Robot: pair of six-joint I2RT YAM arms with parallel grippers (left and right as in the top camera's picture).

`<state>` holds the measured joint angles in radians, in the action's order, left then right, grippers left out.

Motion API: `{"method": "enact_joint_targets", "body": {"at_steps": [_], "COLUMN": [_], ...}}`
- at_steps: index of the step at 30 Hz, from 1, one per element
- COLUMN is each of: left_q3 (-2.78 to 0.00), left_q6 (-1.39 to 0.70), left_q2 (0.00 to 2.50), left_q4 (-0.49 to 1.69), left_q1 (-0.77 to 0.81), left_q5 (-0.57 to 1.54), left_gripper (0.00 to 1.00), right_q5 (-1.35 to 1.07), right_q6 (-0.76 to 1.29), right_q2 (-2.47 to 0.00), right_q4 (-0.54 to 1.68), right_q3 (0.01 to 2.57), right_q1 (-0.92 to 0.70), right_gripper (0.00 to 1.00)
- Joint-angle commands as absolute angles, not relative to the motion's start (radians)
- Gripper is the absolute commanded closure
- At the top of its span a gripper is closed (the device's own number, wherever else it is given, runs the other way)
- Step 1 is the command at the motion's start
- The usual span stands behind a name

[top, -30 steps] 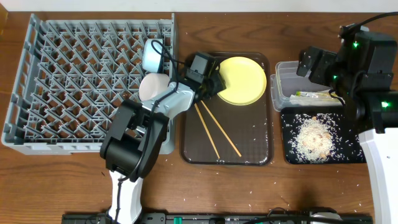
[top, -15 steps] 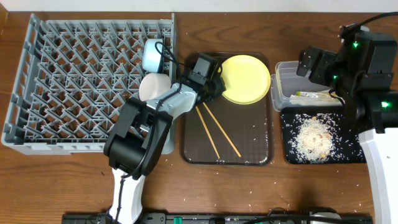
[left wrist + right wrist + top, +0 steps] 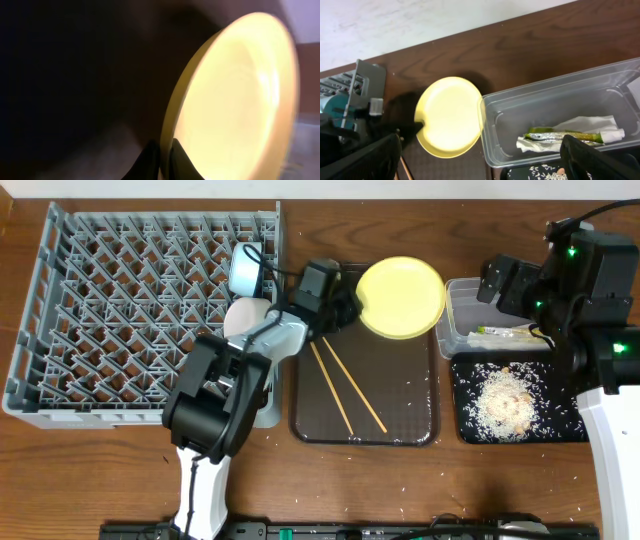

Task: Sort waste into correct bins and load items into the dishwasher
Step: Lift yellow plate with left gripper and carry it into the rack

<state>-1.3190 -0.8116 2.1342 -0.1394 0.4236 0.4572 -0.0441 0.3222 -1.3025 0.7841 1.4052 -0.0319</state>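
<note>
My left gripper [image 3: 350, 308] is shut on the left rim of the round yellow plate [image 3: 402, 298]. The plate hangs tilted above the far end of the brown tray. In the left wrist view both fingertips pinch the plate [image 3: 240, 100] edge at the gripper [image 3: 164, 150]. Two wooden chopsticks [image 3: 345, 390] lie on the tray below. A light blue bowl [image 3: 247, 272] and a white bowl [image 3: 240, 318] sit in the grey dish rack [image 3: 130, 300]. My right gripper [image 3: 482, 165] stands open and empty over the clear tub [image 3: 490, 130], which holds a white wrapper [image 3: 590, 125] and a green sachet [image 3: 560, 135].
The dark brown serving tray [image 3: 365, 430] lies between the rack and the bins. A black tray [image 3: 470, 425] at the right holds a heap of rice scraps [image 3: 505, 400]. Loose grains dot the black tray around the heap.
My left gripper closed on the plate's rim and raised it off the tray, carrying it a little toward the far right. The right arm stayed still.
</note>
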Motion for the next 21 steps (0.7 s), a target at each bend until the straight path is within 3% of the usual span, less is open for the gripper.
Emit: {"method": "enact_joint_targets", "body": {"at_steps": [1,11,21], "left_q3": [-1.32,-1.32,-1.32], "left_q6": [-0.796,-0.799,-0.802], "left_q2": [2.143,2.137,2.109], "left_q4": [-0.152,-0.299,-0.302], "left_q1": [0.4,0.356,0.262], "left_q5": [0.603,0.733,0.742], "left_gripper": [0.93,0.93,0.93], "right_q5": [-0.03,-0.03,-0.03], "right_q6": [0.329,0.329,0.329], "right_q2": [-1.309,-1.309,-1.309], "right_q4": [0.783,0.783,0.783], "right_q3": [1.411,1.411,1.411], "right_q1": [-0.027,-0.027,-0.027], "right_gripper": [0.01,0.01,0.01]}}
